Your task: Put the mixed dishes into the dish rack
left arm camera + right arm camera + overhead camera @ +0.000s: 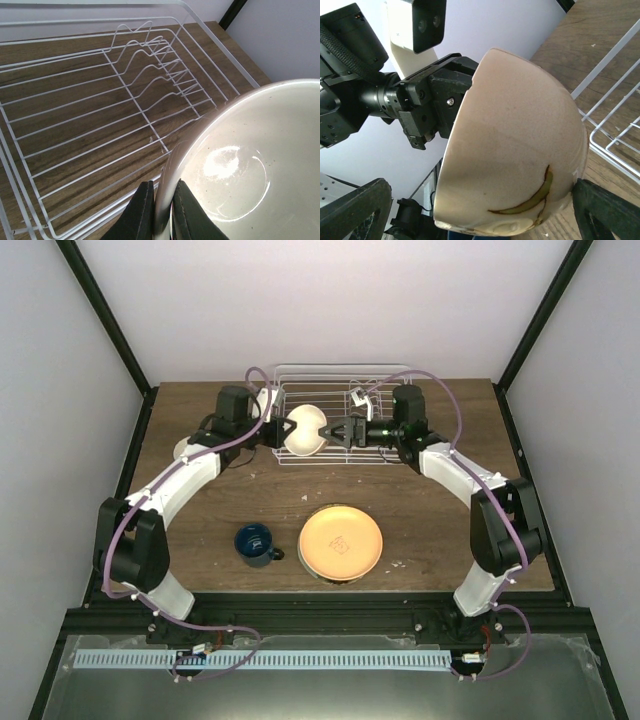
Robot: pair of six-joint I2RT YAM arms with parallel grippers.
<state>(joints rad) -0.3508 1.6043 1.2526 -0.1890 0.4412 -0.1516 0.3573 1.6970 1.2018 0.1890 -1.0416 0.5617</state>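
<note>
1 cream bowl (pixel 240 165) fills the lower right of the left wrist view. It is tipped on its side, and its glossy inside faces that camera. The left gripper (pixel 162 215) is clenched on its rim, with one dark finger (pixel 142 212) outside the wall and the other inside.

The bowl is held in the air over the front-left part of the 1 white wire rack (pixel 131 95). The rack's row of upright plate prongs is to the right of the bowl.

The right wrist view shows the bowl's outside, which has a green curved stroke near the base. The right gripper (pixel 335 432) is spread wide with the bowl between its 2 fingers. I cannot tell whether either finger touches it.

The top view shows 2 arms meeting at the rack at the far side of the desk (pixel 430 530). Near the front edge are 1 dark blue mug (pixel 256 543), upright, and 1 orange plate (pixel 341 542) just right of it, not touching. A thin rim of a second plate (pixel 335 579) shows under the orange plate's near edge.

1 pale dish (pixel 184 448) sits at the left side of the desk. It is mostly hidden by the left arm, so its type is unclear.
</note>
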